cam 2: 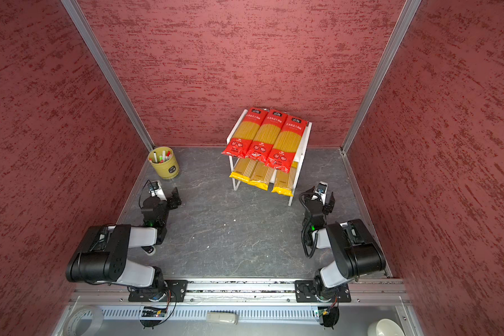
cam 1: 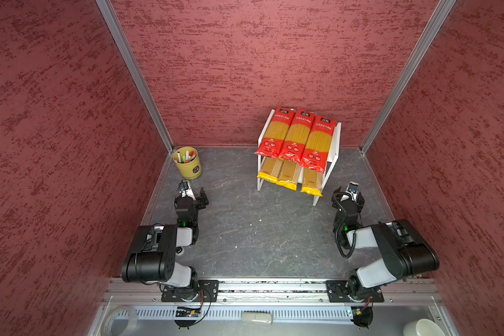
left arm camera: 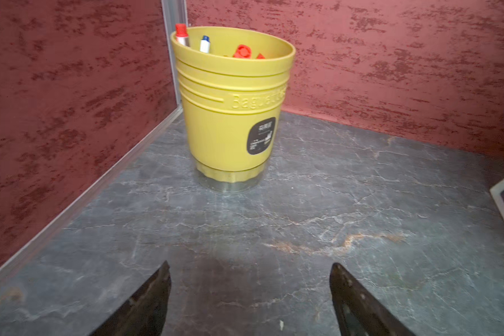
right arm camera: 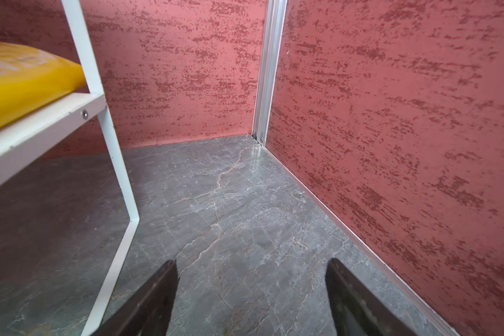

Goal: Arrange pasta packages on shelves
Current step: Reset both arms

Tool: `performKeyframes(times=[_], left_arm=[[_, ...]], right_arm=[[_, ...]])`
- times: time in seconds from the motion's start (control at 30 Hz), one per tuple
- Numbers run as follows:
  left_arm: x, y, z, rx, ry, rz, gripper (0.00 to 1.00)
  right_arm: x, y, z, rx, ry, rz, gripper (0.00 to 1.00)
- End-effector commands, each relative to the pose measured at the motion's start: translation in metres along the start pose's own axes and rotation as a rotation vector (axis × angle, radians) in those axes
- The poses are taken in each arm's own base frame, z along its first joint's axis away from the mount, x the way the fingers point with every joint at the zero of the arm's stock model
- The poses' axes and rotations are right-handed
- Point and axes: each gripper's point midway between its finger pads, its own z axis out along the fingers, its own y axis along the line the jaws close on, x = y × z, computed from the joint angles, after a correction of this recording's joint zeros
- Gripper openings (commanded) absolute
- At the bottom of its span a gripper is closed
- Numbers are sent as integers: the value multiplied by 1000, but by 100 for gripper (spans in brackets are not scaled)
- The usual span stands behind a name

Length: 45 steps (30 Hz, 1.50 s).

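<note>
Pasta packages (cam 1: 296, 145): three red bags (cam 1: 297, 135) on the top board of the shelves (cam 1: 335, 142), three yellow bags (cam 1: 287, 177) on the lower board, at 1 o'clock on the tabletop (cam 1: 259, 232).
Right fingers (right arm camera: 352, 296): spread, empty, beside a front leg of the shelves; packages at 10 o'clock.
Left fingers (left arm camera: 149, 299): spread, empty, well apart; packages at 2 o'clock.
Right wrist view: one yellow bag end only.
Around: yellow cup (left arm camera: 230, 116) of markers (left arm camera: 182, 33) at 12 o'clock of the left fingers.

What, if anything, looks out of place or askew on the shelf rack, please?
The three red pasta bags lie slanted on the white rack and overhang its front edge; the yellow bags below also stick out.
</note>
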Motion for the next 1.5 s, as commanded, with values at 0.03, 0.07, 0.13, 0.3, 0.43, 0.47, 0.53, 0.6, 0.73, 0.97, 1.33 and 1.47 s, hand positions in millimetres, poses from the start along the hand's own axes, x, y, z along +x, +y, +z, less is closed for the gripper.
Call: performKeyframes(times=[0.03,0.07,0.13,0.3,0.43,0.47,0.53,0.6,0.73,0.97,1.33,1.47], left_arm=[[-11,-16,6,82,-34,12,87],[-12,-17,7,81,-41,14,87],[-10,-18,9,76,-19,23,91],[-11,-19,12,57,-18,30,99],[-11,-18,12,56,-15,30,100],[-11,-18,12,56,-15,29,100],[-11,-18,12,56,-16,28,100],[-10,-18,12,56,-15,28,99],[-11,-21,13,53,-13,42,99],[-11,-22,13,56,-11,48,100],[-10,-26,13,58,-13,70,100],[-11,-27,14,71,-9,63,100]], right_arm=[[-20,12,6,-80,-55,29,84],[-20,13,6,-97,-52,33,84],[-19,15,7,-127,-45,37,85],[-14,16,13,-207,-15,72,87],[-2,7,15,-226,-13,128,89],[0,8,16,-228,20,127,88],[-3,6,15,-222,-13,125,98],[-4,6,15,-220,-14,129,99],[-3,5,16,-217,-11,130,99],[-4,5,15,-216,-15,132,99],[-3,5,16,-216,-13,130,99],[-3,5,15,-217,-14,131,99]])
